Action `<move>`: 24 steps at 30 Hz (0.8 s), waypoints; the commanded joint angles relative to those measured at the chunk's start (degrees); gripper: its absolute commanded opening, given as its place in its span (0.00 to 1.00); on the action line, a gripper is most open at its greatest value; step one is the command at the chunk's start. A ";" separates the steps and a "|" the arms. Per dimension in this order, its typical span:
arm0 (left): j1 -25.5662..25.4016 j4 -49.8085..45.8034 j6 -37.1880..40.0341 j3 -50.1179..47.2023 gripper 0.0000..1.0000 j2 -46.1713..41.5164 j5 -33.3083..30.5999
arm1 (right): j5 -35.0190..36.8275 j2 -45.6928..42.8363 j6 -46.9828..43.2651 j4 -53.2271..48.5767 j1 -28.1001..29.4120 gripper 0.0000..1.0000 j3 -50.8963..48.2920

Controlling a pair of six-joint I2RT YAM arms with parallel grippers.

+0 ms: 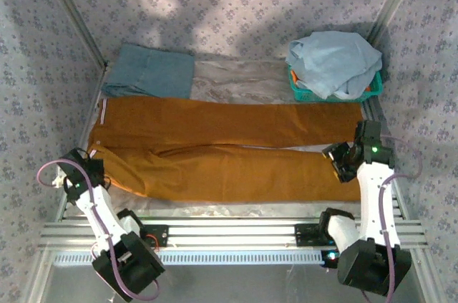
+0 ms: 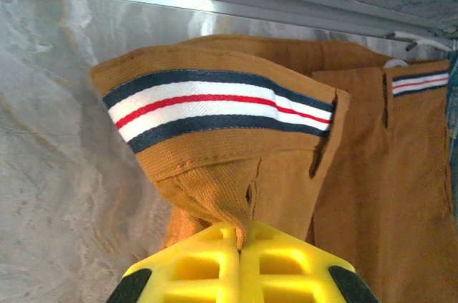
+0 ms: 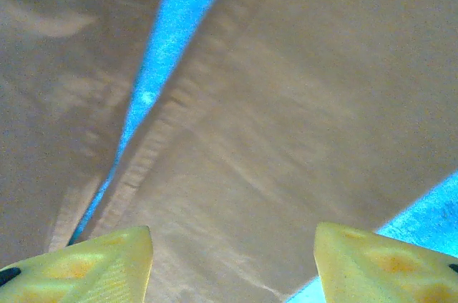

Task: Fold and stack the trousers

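Left jaws were pinched shut on trousers (image 1: pixel 215 174) waistband (image 2: pixel 215 106) at 9 o'clock; right jaws stood wide over leg end (image 1: pixel 336 183), 3 o'clock. Risk: thin pinch could slip w/ lift, skewing fold.

rust-orange trousers (image 1: pixel 229 147), striped waistband trim (image 2: pixel 215 106)
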 commanded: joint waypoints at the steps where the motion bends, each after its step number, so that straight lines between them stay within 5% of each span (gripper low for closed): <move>1: -1.31 1.56 -0.95 2.85 0.00 0.70 1.95 | 3.50 -1.43 7.08 -5.27 -1.81 0.64 -4.75; 19: -2.86 5.58 -0.30 4.42 0.00 3.28 2.03 | 2.63 8.51 14.12 9.90 -2.09 0.60 -20.74; 24: -2.82 5.38 -0.11 5.27 0.00 3.58 2.03 | 2.85 11.83 13.56 12.64 -2.25 0.46 -20.69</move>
